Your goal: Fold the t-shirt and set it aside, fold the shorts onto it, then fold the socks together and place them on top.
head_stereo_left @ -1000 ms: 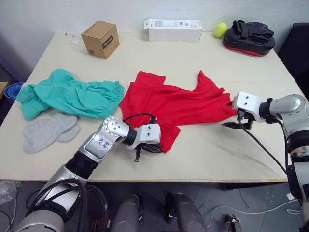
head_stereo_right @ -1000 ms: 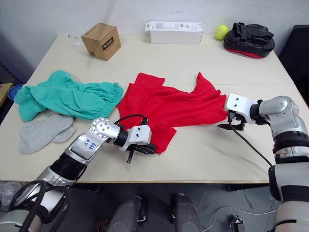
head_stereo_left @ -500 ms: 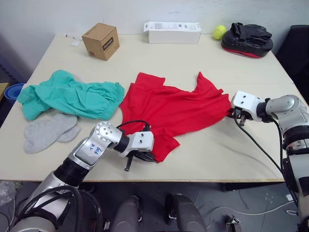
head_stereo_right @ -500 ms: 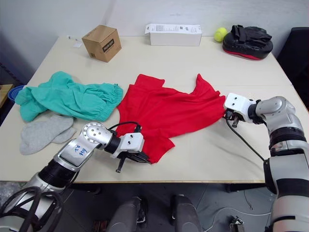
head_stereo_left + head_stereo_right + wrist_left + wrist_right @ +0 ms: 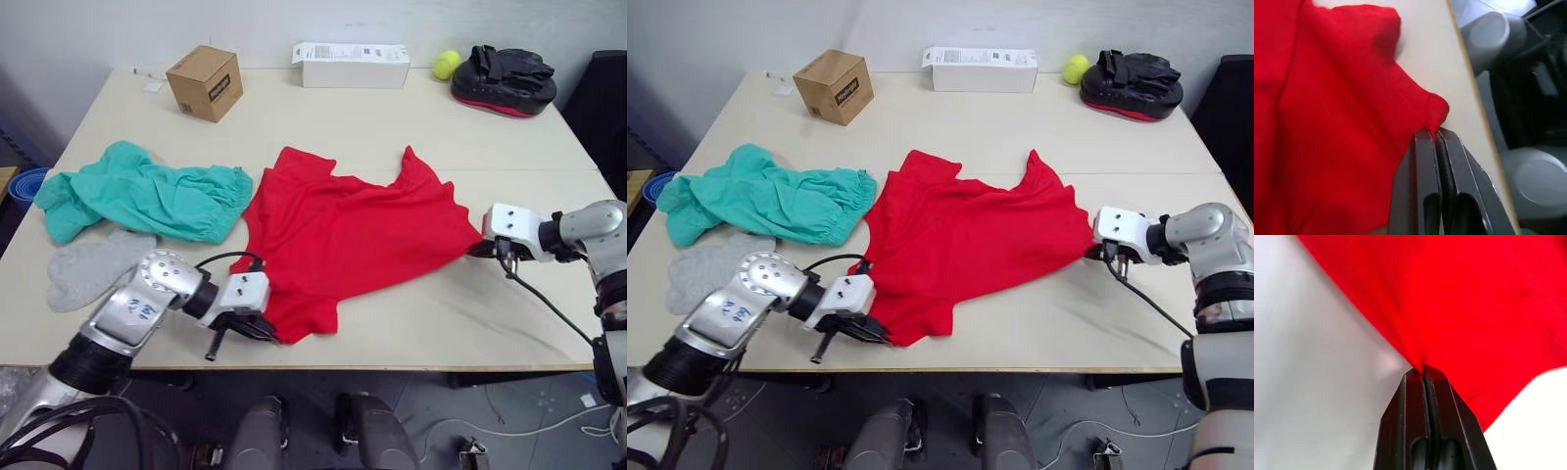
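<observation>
As both grippers drew outward, t-shirt (image 5: 343, 235) now stretched flatter.

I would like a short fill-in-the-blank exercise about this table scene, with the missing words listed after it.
1. Both hands are shut on the ____ t-shirt.
2. The left hand pinches the cloth near the table's ____ edge.
3. The grey socks lie beside the teal-green ____.
4. The tennis ball lies next to the ____ box.

Missing words: red; front; shorts; white
</observation>
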{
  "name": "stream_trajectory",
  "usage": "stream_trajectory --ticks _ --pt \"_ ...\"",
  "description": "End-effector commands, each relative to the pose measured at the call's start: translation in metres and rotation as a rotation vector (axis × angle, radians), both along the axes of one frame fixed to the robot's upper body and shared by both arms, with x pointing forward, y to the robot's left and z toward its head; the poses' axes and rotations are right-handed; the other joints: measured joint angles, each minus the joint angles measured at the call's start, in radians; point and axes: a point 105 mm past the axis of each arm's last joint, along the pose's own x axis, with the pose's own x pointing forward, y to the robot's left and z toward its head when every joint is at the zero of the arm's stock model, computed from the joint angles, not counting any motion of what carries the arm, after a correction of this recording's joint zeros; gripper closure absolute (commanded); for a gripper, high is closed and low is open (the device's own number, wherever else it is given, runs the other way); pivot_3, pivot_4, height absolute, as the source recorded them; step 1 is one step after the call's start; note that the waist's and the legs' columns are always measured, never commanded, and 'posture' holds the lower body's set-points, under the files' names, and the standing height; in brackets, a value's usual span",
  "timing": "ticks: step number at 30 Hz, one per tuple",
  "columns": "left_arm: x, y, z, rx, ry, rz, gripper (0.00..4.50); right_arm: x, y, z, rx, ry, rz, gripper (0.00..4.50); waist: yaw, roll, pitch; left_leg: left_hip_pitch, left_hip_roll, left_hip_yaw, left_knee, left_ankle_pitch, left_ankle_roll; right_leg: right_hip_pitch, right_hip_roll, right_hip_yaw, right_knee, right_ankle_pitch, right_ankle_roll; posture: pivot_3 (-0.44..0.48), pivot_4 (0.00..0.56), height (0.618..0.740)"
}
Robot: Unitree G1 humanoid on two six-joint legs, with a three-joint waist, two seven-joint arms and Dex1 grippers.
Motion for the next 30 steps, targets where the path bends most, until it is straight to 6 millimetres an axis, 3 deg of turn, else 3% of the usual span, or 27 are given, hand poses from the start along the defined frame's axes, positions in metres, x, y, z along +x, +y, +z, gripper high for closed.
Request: stream_trajectory --ticks 1,4,8,13,22,30 --pt "-0.007 0.022 0.015 -0.005 -0.004 -0.013 4.5 -0.055 0.0 -0.015 -0.005 0.227 0.104 4.48 0.004 0.0 0.0 0.0 0.0 -0.001 0.0 -0.001 0.001 0.001 -0.001 -0.001 0.0 -0.002 0.001 0.0 0.15 0.74" --pt "-0.011 0.037 0.014 0.014 0.014 0.012 4.5 -0.091 0.013 -0.018 0.034 0.308 0.142 4.48 0.009 0.0 0.0 0.001 0.0 -0.002 0.001 -0.007 0.003 0.003 -0.001 -0.002 0.0 -0.004 0.001 0.0 0.15 0.74" --pt "-0.019 0.047 0.011 0.027 0.03 0.02 4.5 -0.114 0.024 -0.022 0.074 0.338 0.131 4.48 0.002 0.0 0.0 0.002 0.0 -0.002 0.001 -0.009 0.005 0.004 -0.001 -0.002 -0.001 -0.005 0.001 0.0 0.15 0.74" --pt "-0.022 0.047 0.011 0.012 0.049 0.042 4.5 -0.123 0.029 -0.027 0.097 0.327 0.089 4.48 -0.002 0.0 0.0 0.003 0.001 -0.002 0.0 -0.009 0.004 0.004 -0.001 -0.002 -0.001 -0.005 0.0 0.0 0.15 0.74" --pt "-0.054 0.061 0.021 0.029 0.235 0.035 4.5 -0.144 0.033 -0.026 0.136 0.372 0.089 4.48 -0.004 0.0 0.0 0.002 0.001 -0.002 0.0 -0.01 0.003 0.002 -0.001 -0.001 -0.001 -0.007 0.0 0.0 0.15 0.74" --pt "-0.046 0.057 0.043 -0.041 0.245 0.093 4.5 -0.139 0.027 -0.018 0.183 0.365 0.047 4.48 0.0 0.001 0.001 0.002 0.001 -0.002 0.0 -0.01 0.003 0.002 -0.001 -0.001 -0.002 -0.008 -0.002 0.0 0.15 0.74"
